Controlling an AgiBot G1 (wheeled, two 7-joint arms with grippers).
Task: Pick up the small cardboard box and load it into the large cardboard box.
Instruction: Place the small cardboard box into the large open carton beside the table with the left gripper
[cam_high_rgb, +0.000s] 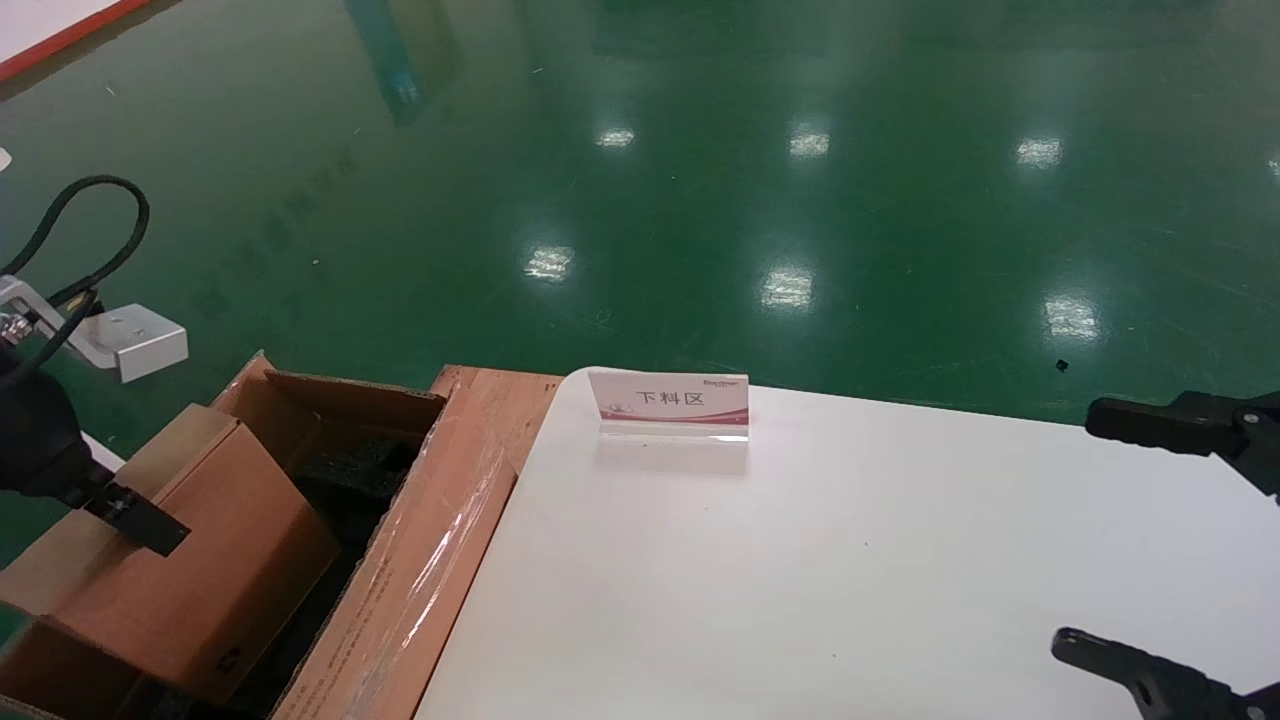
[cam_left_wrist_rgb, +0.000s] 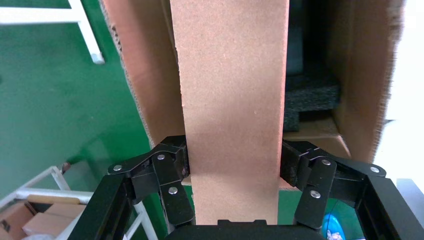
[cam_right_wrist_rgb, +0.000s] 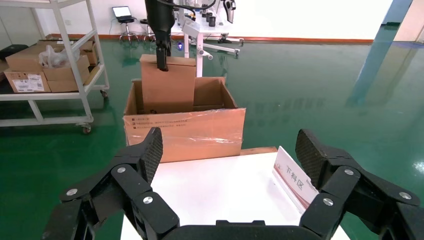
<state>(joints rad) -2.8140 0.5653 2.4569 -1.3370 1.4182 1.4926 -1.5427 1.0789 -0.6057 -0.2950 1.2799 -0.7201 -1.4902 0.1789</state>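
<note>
small cardboard box (cam_high_rgb: 215, 560): you hold it on edge, lower part inside the large cardboard box (cam_high_rgb: 420, 560) | left gripper (cam_left_wrist_rgb: 234, 165): pads clamped on both its faces | black foam (cam_left_wrist_rgb: 310, 97) lies in the carton beside it | right gripper (cam_right_wrist_rgb: 230, 155): spread wide, holding nothing, over the white table (cam_high_rgb: 850, 560) near the sign (cam_high_rgb: 670, 405)

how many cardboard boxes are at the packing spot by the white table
2. The small cardboard box is held upright by the left end effector, partly lowered into the large cardboard box, which stands beside the table. Others may lie hidden inside.
</note>
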